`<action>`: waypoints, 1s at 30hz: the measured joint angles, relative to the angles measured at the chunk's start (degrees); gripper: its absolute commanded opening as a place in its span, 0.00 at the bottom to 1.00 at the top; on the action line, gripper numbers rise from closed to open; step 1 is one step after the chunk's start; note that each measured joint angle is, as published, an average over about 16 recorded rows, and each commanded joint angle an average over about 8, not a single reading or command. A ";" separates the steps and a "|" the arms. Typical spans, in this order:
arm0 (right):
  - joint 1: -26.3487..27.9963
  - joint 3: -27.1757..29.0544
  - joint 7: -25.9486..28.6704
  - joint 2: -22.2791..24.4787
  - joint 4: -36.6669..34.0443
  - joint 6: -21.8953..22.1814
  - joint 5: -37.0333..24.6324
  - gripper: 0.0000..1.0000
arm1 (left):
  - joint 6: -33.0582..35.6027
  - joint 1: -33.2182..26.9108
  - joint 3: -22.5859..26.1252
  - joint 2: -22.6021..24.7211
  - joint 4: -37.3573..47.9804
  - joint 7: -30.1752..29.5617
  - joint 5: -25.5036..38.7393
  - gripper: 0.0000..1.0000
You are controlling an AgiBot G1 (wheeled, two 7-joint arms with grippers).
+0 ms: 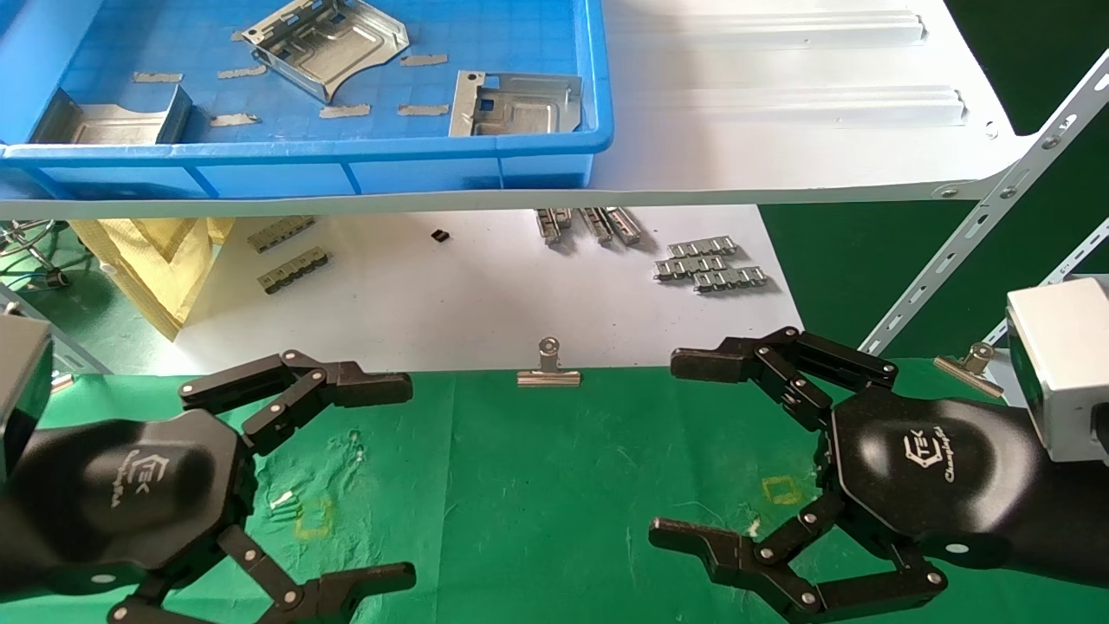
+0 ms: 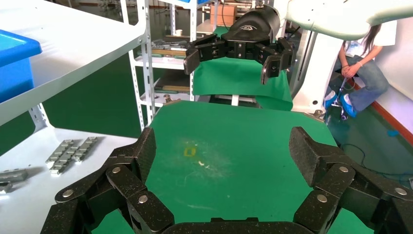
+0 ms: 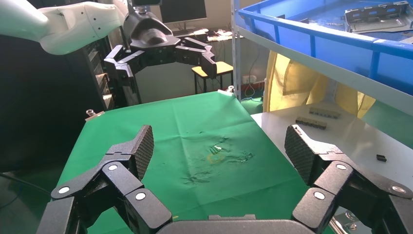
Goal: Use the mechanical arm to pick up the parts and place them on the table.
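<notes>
Three metal plates lie in the blue tray [image 1: 554, 147] on the white shelf [image 1: 780, 104] — first plate [image 1: 325, 43] long axis diagonal, second plate [image 1: 515, 104] crosswise, third plate [image 1: 113, 117] at the tray's left end. My left gripper [image 1: 390, 477] and right gripper [image 1: 693, 451] hover over the green table [image 1: 537, 485], fingers spread, empty, well apart. One binder clip [image 1: 548, 368] sits on the cloth's far edge.

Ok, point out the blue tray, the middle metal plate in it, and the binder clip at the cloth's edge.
Blue tray [image 1: 303, 156]: head view, on its front rim.
Middle metal plate [image 1: 333, 43]: head view, on its flat centre.
Binder clip [image 1: 548, 374]: head view, on its silver body.
</notes>
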 measured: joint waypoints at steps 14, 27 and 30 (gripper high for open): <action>0.00 0.00 0.00 0.00 0.00 0.00 0.00 1.00 | 0.00 0.00 0.00 0.00 0.00 0.00 0.00 1.00; 0.00 0.00 0.00 0.00 0.00 0.00 0.00 0.38 | 0.00 0.00 0.00 0.00 0.00 0.00 0.00 1.00; 0.00 0.00 0.00 0.00 0.00 0.00 0.00 0.00 | 0.00 0.00 0.00 0.00 0.00 0.00 0.00 1.00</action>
